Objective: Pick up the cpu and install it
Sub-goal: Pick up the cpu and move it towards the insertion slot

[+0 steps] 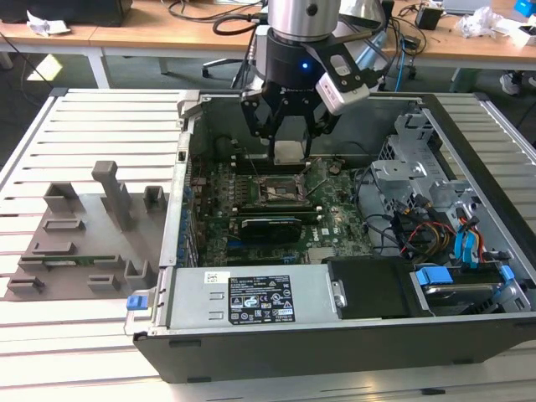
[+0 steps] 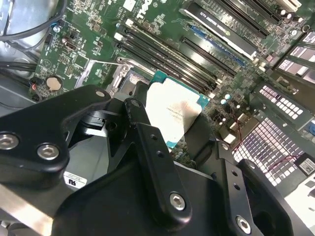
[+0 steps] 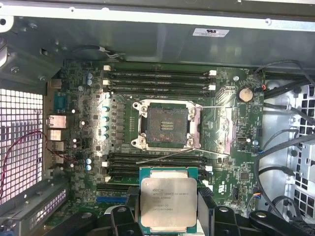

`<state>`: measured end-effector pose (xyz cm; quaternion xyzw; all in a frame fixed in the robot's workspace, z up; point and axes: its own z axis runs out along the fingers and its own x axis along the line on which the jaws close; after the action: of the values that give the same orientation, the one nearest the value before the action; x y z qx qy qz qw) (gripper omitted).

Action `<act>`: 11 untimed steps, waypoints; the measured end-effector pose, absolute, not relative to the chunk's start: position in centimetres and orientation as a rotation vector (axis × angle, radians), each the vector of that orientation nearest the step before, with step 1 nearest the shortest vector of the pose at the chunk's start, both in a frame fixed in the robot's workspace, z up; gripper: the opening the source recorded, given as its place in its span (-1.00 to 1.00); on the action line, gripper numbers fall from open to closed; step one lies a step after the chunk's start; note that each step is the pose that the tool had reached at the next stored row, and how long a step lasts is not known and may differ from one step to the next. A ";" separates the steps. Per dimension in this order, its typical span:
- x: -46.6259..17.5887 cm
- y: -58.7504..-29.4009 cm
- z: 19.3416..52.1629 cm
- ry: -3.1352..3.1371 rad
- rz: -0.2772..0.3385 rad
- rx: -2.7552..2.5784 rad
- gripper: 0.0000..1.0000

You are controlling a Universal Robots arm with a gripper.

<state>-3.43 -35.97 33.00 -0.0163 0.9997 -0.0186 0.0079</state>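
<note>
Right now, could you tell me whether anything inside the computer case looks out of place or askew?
Nothing looks damaged. The cpu is clamped in the pincer above the board, not in the open, empty socket. One thin socket lever lies slanted across the memory slots.

A white slatted counter [image 1: 100, 117] — beyond its far edge, wooden desks [image 1: 151, 38] strewn with cables [image 1: 201, 10] and crumpled paper [image 1: 43, 23], over dark grey floor [image 1: 151, 71].
</note>
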 end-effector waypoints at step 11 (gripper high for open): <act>-3.0 -35.6 32.3 3.125 -0.058 -0.051 0.09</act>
<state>-3.01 -35.57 32.33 -0.0163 0.9997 -0.0186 0.0079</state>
